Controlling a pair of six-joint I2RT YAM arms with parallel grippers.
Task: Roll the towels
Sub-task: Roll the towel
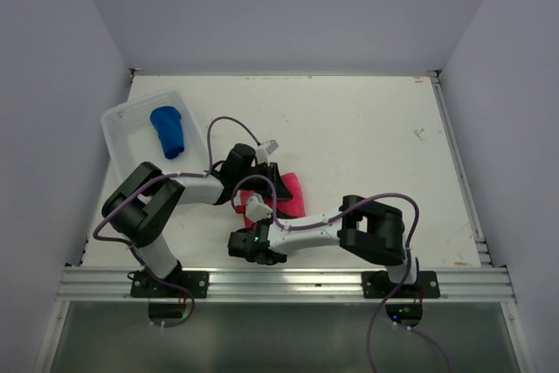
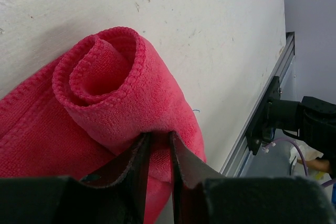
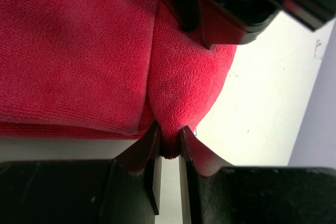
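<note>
The pink-red towel [image 1: 291,196] lies partly rolled on the table near the front middle. In the left wrist view its rolled end [image 2: 100,74] shows a spiral. My left gripper [image 1: 265,183] is shut on a fold of this towel [image 2: 160,156]. My right gripper [image 1: 256,209] is shut on the towel's near edge [image 3: 184,93], pinching a thick fold. The two grippers are close together at the towel's right side. The blue towel [image 1: 168,131] is rolled and lies in the white basket [image 1: 120,120] at the back left.
The white basket stands at the table's far left. A metal rail [image 1: 279,281] runs along the front edge, and another runs along the right edge [image 1: 458,172]. Grey walls enclose the table on three sides.
</note>
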